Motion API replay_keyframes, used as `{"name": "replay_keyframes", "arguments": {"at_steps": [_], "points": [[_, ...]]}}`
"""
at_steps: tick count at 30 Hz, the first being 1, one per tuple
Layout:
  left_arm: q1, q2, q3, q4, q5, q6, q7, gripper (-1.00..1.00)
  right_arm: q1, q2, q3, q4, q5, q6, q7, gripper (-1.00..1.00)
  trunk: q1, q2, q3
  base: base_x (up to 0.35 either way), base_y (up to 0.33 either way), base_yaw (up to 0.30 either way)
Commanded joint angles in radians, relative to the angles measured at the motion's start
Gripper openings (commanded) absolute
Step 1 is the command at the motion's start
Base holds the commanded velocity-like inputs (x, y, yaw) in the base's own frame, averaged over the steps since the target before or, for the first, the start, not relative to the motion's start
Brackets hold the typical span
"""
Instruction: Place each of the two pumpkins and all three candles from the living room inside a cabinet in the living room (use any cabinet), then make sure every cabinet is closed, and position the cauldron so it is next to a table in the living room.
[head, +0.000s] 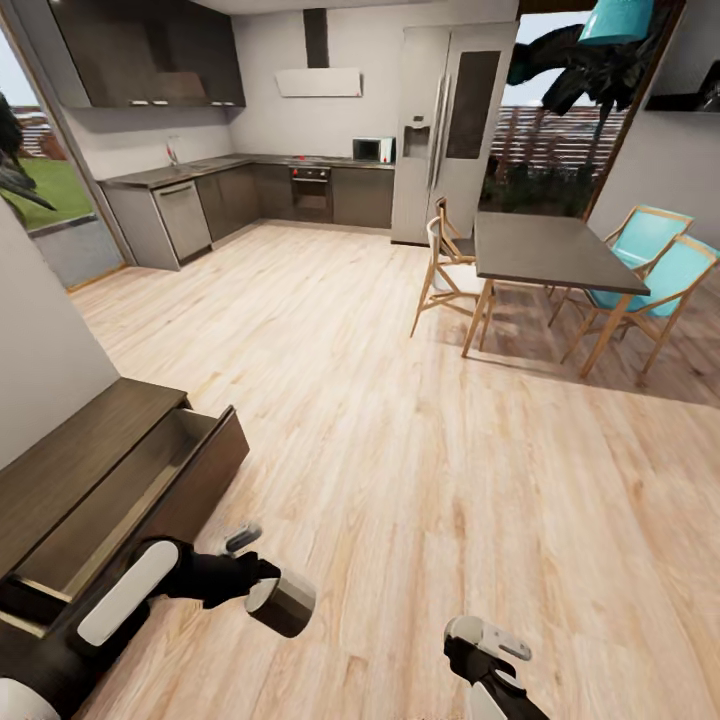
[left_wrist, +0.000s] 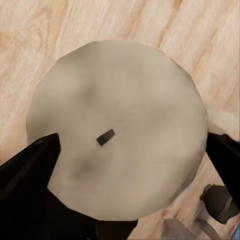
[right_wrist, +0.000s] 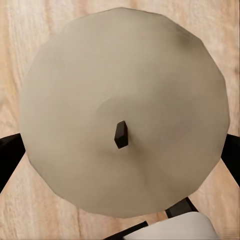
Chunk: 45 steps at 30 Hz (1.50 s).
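Left gripper (left_wrist: 125, 150): black fingers (left_wrist: 30, 165) set on either side of a round, pale beige candle with a short dark wick (left_wrist: 117, 132), closed against its sides; the candle is seen end-on over light wood plank floor (left_wrist: 30, 50). In the head view the left arm, white and black, sits low at left beside the cabinet, with a dark cylindrical end piece (head: 281, 603) over the floor.

Right gripper (right_wrist: 120, 150): black fingers (right_wrist: 10, 157) flank a second round beige candle with a dark wick (right_wrist: 122, 115), likewise clamped on it, above the same floor. The right arm shows at the lower edge of the head view.

Long, low, dark-brown wood-grain cabinet (head: 70, 450): at left, against the wall, with one drawer (head: 150, 480) pulled out toward the room; what the drawer holds cannot be told.

Middle distance, right: grey-topped dining table on wooden legs (head: 550, 255), with wooden chairs (head: 445, 270) on its near-left side and turquoise-seated chairs (head: 655, 265) on its far-right side.

Far: dark kitchen counter run (head: 250, 190) with built-in oven, a silver refrigerator (head: 450, 120), and dark wall cupboards (head: 150, 60).
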Motion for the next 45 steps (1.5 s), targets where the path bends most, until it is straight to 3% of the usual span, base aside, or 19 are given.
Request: {"name": "replay_keyframes", "arguments": {"at_steps": [1,6,10,15,22,24,28,35,37,39,41,45], "points": [[-0.001,-0.015,-0.001,0.009,-0.01,-0.003,0.013,-1.0,-0.001,-0.001,0.008,-0.001,-0.008,0.0,-0.008,-1.0,-0.004,0.006,0.002,0.0,0.0,-0.259],[-0.005,-0.057,0.001,0.072,-0.123,-0.017,0.019,-1.0,-0.001,-0.001,0.008,-0.001,-0.009,0.0,-0.008,-1.0,-0.023,0.041,0.018,0.0,0.0,-0.259],[-0.007,-0.066,0.0,0.095,-0.147,-0.036,0.019,-1.0,-0.001,-0.001,-0.001,0.001,-0.009,0.0,-0.008,-1.0,-0.038,0.069,0.031,0.0,0.0,-0.259],[-0.009,-0.075,0.0,0.118,-0.206,-0.044,0.021,-1.0,-0.001,-0.002,-0.073,0.024,-0.006,-0.001,-0.008,-1.0,-0.058,0.104,0.046,0.0,0.0,-0.259],[-0.011,-0.138,0.0,0.186,-0.363,-0.08,0.022,-1.0,-0.001,-0.002,-0.086,0.032,-0.006,-0.001,-0.009,-1.0,-0.084,0.153,0.068,0.0,0.0,-0.258],[-0.011,-0.146,0.0,0.194,-0.386,-0.083,0.022,-1.0,-0.001,-0.002,-0.086,0.032,-0.006,-0.001,-0.009,-1.0,-0.092,0.167,0.074,0.0,0.0,-0.25],[-0.016,-0.148,0.001,0.228,-0.396,-0.09,0.022,-1.0,-0.001,-0.002,-0.086,0.032,-0.006,-0.001,-0.009,-1.0,-0.107,0.195,0.087,0.0,0.0,-0.248],[-0.048,-0.152,-0.001,0.351,-0.402,-0.19,0.055,-1.0,0.0,-0.002,-0.086,0.032,-0.006,-0.002,-0.008,-1.0,-0.134,0.244,0.109,0.0,0.0,-0.235],[-0.051,-0.161,-0.002,0.379,-0.419,-0.229,0.068,-1.0,-0.001,-0.001,-0.085,0.032,-0.005,-0.015,-0.008,-1.0,-0.142,0.258,0.115,0.0,0.0,-0.195],[-0.052,-0.174,-0.002,0.43,-0.472,-0.287,0.073,-1.0,-0.001,-0.001,-0.085,0.032,-0.003,-0.037,-0.008,-1.0,-0.15,0.272,0.121,0.0,0.0,-0.15],[-0.052,-0.207,-0.003,0.529,-0.532,-0.371,0.075,-1.0,-0.001,-0.001,-0.085,0.032,-0.002,-0.046,-0.008,-1.0,-0.157,0.286,0.128,0.0,0.0,-0.111],[-0.052,-0.254,-0.007,0.717,-0.595,-0.561,0.066,-1.0,-0.001,-0.001,-0.085,0.032,0.0,-0.05,-0.008,-1.0,-0.161,0.293,0.131,0.0,0.0,-0.088]]}}
